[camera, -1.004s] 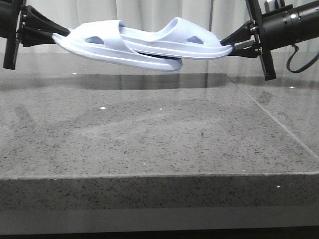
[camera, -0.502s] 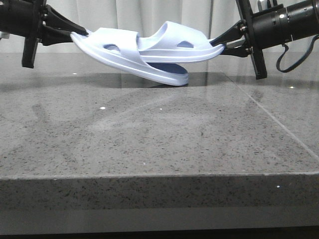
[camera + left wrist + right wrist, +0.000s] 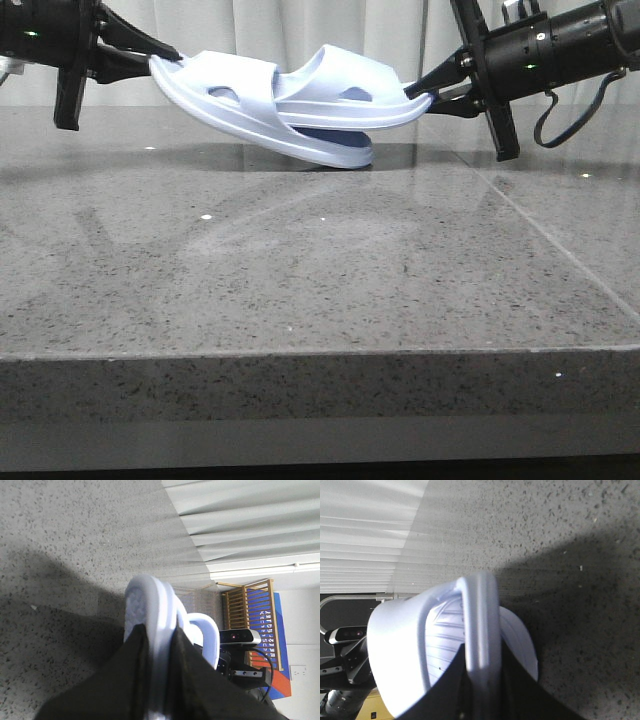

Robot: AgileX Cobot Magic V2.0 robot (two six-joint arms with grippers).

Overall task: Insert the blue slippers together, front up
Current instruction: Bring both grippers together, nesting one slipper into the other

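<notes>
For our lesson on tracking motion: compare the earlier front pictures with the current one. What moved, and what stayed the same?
Both blue slippers came lower and pushed further together; the left one tilted heel-down, almost onto the table. Left gripper and right gripper moved inward, still clamping the toes.

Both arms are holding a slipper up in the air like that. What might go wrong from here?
Each gripper pinches only the toe edge of its slipper: the left gripper holds the left slipper, the right gripper the right slipper. With so thin a hold, the foam might slip or twist free. The left slipper's heel hangs low over the table; it may catch there. Pushing further could bend the soles, not nest them.
</notes>
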